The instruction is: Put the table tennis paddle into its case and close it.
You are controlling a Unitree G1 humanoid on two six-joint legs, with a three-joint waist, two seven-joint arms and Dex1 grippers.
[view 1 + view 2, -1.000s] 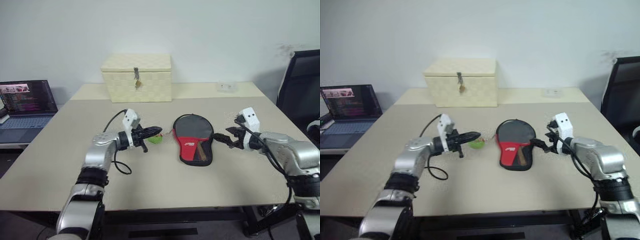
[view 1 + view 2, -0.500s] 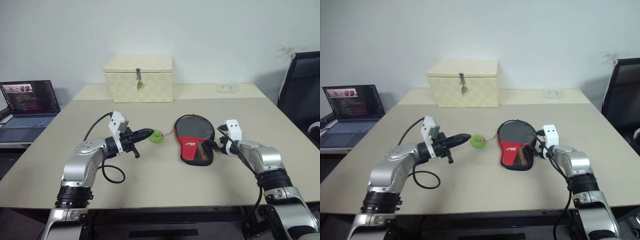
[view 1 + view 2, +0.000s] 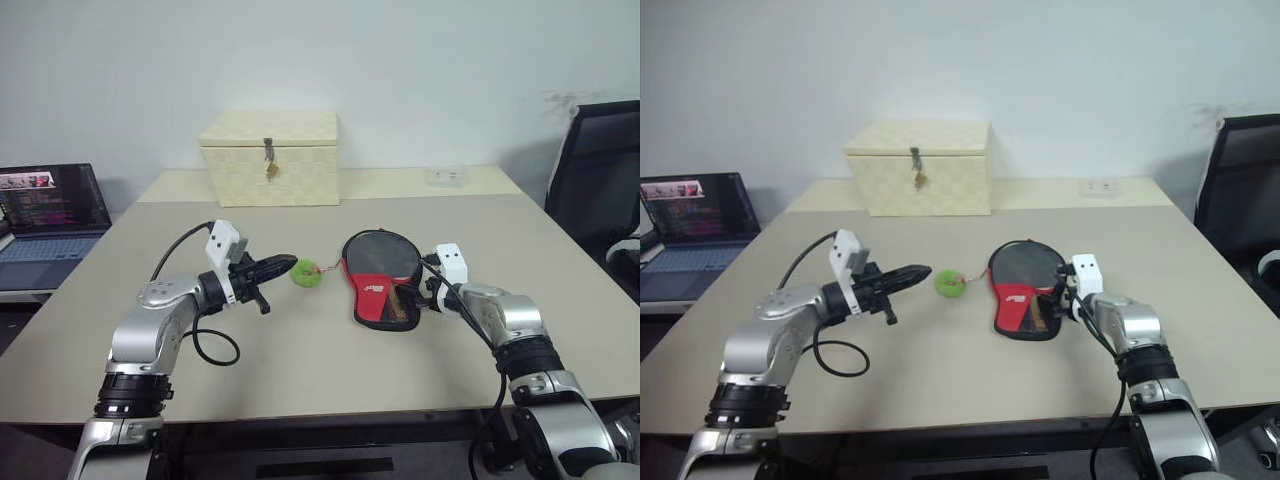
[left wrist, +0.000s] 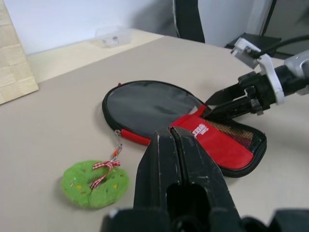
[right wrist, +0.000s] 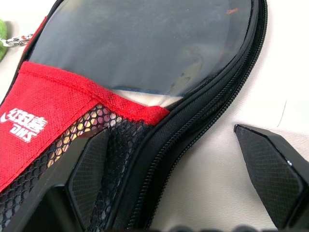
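Green charm (image 3: 305, 274) lies just past my left gripper (image 3: 283, 265), whose fingers are pressed together on nothing. Further right, the case (image 3: 380, 289) lies flat on the table (image 3: 300, 360); my right gripper (image 5: 181, 169), spread wide, straddles its zipped edge by the mesh pocket (image 5: 72, 159).

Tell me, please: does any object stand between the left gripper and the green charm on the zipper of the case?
No. Bare table lies between the shut left gripper and the green charm; nothing visible blocks the way.
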